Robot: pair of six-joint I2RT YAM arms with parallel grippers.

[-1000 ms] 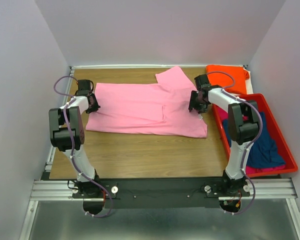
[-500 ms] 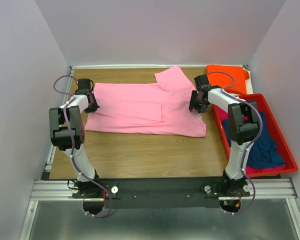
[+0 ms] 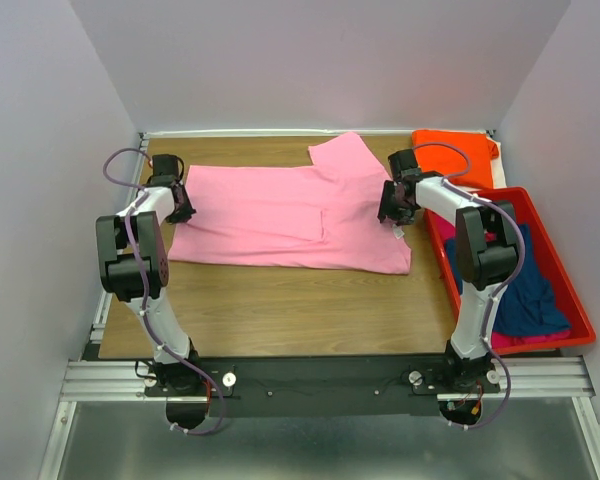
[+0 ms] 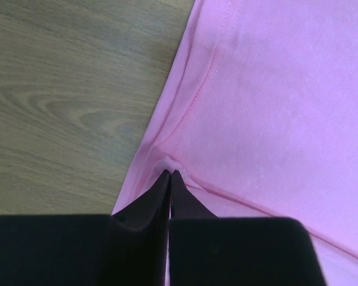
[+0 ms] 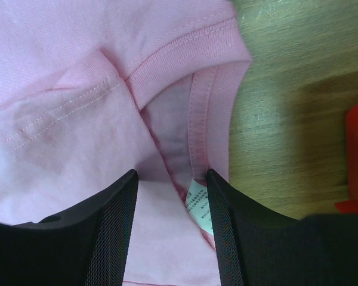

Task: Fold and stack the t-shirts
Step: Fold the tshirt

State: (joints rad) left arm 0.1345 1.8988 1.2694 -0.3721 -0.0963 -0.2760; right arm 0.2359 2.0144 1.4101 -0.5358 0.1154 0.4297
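While the left arm is reaching along the far-left side of the wood-grain surface (image 3: pixel 280 300), the left hand (image 4: pixel 170 174) is pressing its two black fingers fully together on a small pucker of stitched hem at the edge of the pink t-shirt (image 3: pixel 290 215). That one light pink tee is lying spread flat across the middle of the surface, its soft cotton showing a few shallow creases and one short sleeve pointing toward the far edge. At its right end, the right hand (image 5: pixel 170 185) is hovering low with its two black fingers parted, one on each side of the neck opening. The ribbed collar (image 5: pixel 185 56) is curving just ahead of them, and a small white printed label (image 5: pixel 197 205) is sitting beside the right finger. Farther right, one bright orange t-shirt (image 3: pixel 455 150) is resting as a folded rectangle in the far-right corner. Just in front of it, one rigid red plastic bin (image 3: pixel 560 262) with straight walls is holding two crumpled tees, a navy t-shirt (image 3: pixel 530 295) lying on top of a magenta t-shirt (image 3: pixel 445 235). Four t-shirts are showing in all, one of each colour.
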